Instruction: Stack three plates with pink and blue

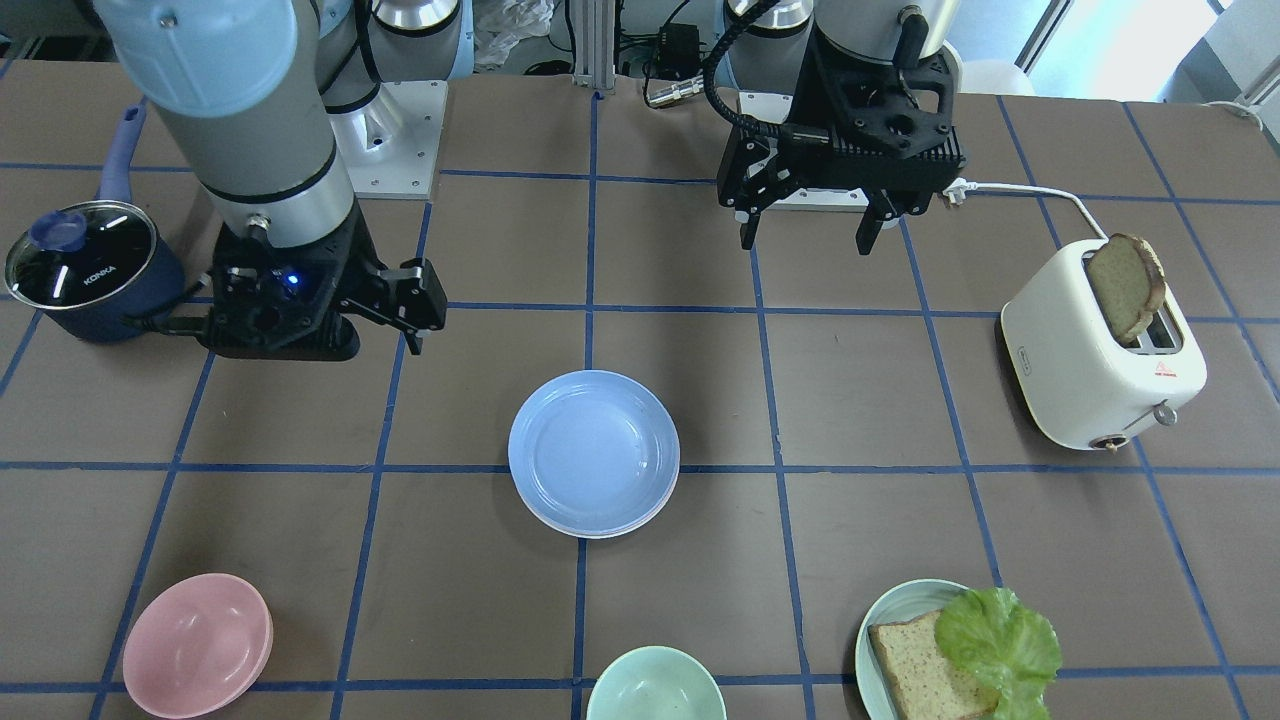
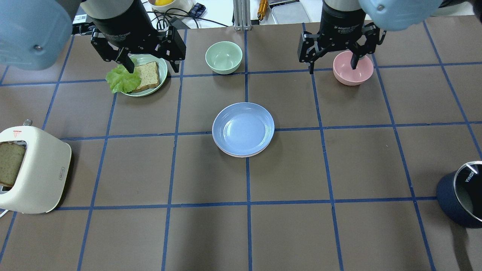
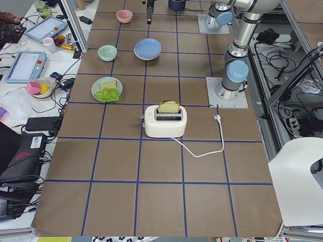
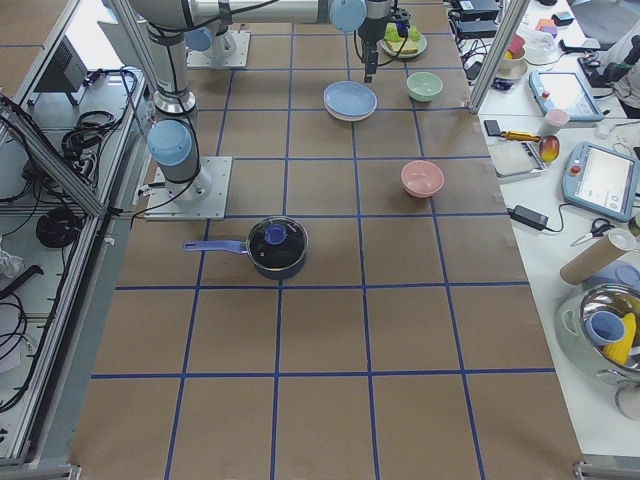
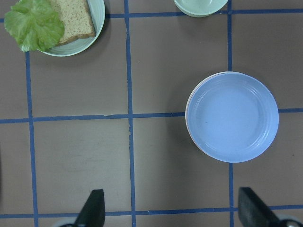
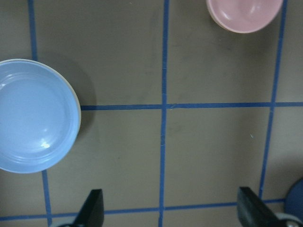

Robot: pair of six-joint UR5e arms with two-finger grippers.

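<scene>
The light blue plate point(image 2: 243, 128) lies on top of a stack at the table's middle. It also shows in the front view point(image 1: 593, 452) and both wrist views point(image 5: 232, 117) point(image 6: 35, 116). A cream-white rim point(image 2: 241, 154) peeks out under it. I cannot make out a pink plate; the blue plate hides the rest of the stack. My left gripper point(image 2: 153, 69) is open and empty, high above the table on my left. My right gripper point(image 2: 333, 67) is open and empty, high above the table between the stack and the pot on my right.
A pink bowl point(image 2: 353, 67) and a green bowl point(image 2: 223, 56) stand at the far side. A pale green plate point(image 2: 162, 77) holds bread and lettuce. A white toaster point(image 2: 34, 169) with a bread slice is near left. A dark blue pot point(image 2: 461, 199) is near right.
</scene>
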